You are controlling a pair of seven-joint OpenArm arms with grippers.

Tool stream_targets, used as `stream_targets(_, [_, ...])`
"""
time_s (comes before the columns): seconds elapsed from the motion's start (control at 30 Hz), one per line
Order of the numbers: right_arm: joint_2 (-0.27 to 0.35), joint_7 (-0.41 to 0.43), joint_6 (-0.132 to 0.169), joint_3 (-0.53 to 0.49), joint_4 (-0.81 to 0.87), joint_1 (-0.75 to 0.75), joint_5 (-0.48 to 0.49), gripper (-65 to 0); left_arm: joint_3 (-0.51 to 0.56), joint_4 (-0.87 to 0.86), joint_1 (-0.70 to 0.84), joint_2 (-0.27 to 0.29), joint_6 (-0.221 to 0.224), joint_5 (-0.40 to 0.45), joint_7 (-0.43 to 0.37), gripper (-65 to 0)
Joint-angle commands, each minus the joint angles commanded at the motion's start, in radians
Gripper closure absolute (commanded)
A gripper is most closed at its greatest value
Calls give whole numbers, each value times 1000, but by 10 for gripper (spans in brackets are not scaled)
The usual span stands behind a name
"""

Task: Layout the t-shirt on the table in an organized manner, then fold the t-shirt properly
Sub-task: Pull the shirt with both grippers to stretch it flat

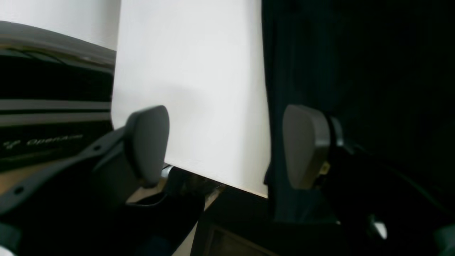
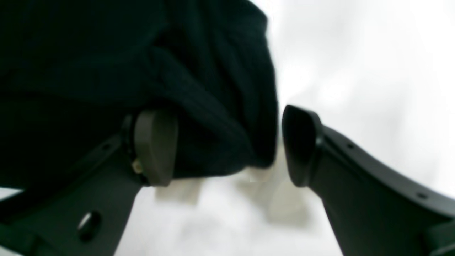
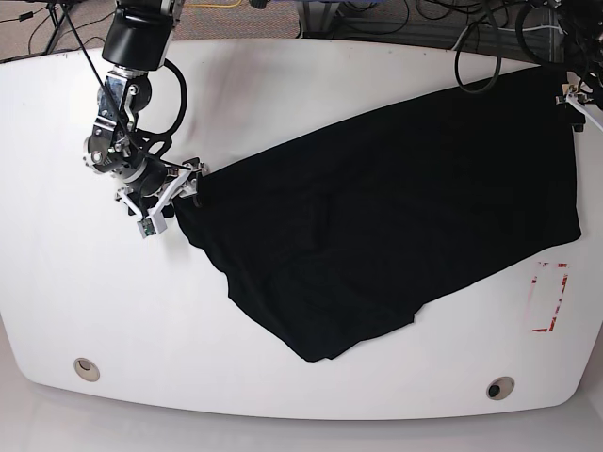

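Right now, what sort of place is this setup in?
Probably a robotics lab or test bench: a white table with grommet holes, loose cables trailing off its far edge, and a red tape rectangle marked beside a black t-shirt.

Black cables point(image 3: 476, 42) loop on the floor past the desk's far edge, just beyond the left claw point(image 3: 571, 94) and off to its side. Thinner cables point(image 3: 42, 14) lie far behind the right claw point(image 3: 184, 184), at the corner of the base view. Between the two bunches shows a strip of speckled carpet point(image 3: 221, 8).

In the left wrist view, a black panel point(image 1: 42, 142) with pale, blurred lettering stands beside the left claw point(image 1: 227, 145), with grey bands above it. Under the claw is a dark box point(image 1: 231, 238), too dim to identify, and a brown floor patch point(image 1: 21, 177) shows near the panel.
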Motion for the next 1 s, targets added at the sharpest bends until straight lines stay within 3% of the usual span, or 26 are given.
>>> stream_targets(0.1, [0, 0, 0, 0, 0, -2, 0, -252, -3, -11, 18, 25, 0, 0, 0, -458])
stream_targets(0.13, [0, 0, 0, 2, -2, -9, 0, -154, 0, -18, 25, 29, 0, 0, 0, -458])
stream_targets(0.23, [0, -2, 0, -2, -2, -25, 0, -3, 0, -29, 31, 38, 0, 0, 0, -458])
stream_targets(0.4, [0, -2, 0, 0, -2, -44, 0, -52, 0, -64, 41, 52, 0, 0, 0, -458])
stream_targets(0.73, [-2, -2, 0, 0, 75, -94, 0, -22, 55, -170, 37, 52, 0, -2, 0, -454])
stream_targets(0.83, [-2, -2, 0, 3, 100, -114, 0, -22, 95, -180, 37, 52, 0, 0, 0, -400])
stream_targets(1.0, [0, -3, 0, 15, 129, -149, 0, -21, 183, -209, 34, 49, 0, 0, -2, -215])
